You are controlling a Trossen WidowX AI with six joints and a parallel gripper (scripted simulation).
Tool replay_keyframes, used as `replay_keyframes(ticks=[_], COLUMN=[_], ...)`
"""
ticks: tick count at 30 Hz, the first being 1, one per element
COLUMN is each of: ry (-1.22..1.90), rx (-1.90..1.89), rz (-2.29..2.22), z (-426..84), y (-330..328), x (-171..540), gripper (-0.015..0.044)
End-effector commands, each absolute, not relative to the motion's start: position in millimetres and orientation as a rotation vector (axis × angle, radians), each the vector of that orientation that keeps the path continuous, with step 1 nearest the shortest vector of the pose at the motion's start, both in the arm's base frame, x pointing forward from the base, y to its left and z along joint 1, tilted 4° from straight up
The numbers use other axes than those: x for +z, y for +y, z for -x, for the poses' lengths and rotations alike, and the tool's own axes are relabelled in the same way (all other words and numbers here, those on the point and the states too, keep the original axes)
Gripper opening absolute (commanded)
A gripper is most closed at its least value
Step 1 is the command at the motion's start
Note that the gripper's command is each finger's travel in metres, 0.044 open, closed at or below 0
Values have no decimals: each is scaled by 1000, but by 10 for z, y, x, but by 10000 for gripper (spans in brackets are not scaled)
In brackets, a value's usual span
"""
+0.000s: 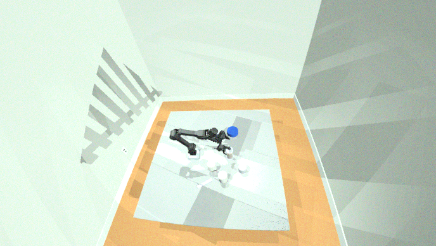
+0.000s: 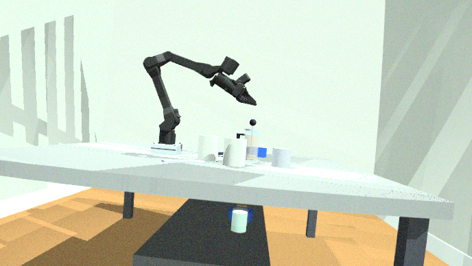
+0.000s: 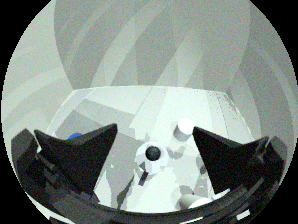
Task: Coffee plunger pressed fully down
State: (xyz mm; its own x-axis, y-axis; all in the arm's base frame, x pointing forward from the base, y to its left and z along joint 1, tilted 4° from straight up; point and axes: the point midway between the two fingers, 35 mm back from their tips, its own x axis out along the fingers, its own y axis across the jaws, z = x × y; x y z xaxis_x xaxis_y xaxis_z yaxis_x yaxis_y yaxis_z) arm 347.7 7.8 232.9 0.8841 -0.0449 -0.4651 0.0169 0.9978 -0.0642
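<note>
One black six-joint arm (image 2: 161,92), bolted by its pale base plate to the white table top (image 2: 192,178); upper link reaching out level, wrist pitched downward; black parallel-jaw gripper (image 2: 250,100) spread to nearly its full width, gripping nothing, hanging in the air well apart from everything below. Directly under it, the clear glass coffee press (image 2: 251,145), upright on the table, with a thin rod rising to a small black ball knob (image 2: 252,121); open space between knob and fingertips in the exterior view. From the wrist view, two dark pointed fingers far apart at either side, the black knob (image 3: 153,155) small and centred between them, well below. Around the press, three plain white cylinders (image 2: 235,152) on the table, one left, one in front, one right; just behind the press, a small blue block (image 2: 262,152). From the top view, a round blue disc (image 1: 232,131) beside the gripper's wrist. Beneath the table, a white cylinder ringed in blue (image 2: 239,220) on a dark grey strip of floor; orange wood flooring (image 2: 68,226) around it.
</note>
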Motion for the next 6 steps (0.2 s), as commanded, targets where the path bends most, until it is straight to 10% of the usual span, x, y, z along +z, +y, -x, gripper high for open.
replay_keyframes(ticks=[1,6], ry=[489,489], rx=[-37,-37], rz=[56,56], z=[-3471,-3471], y=[73,73], x=[2321,2321], gripper=[440,440])
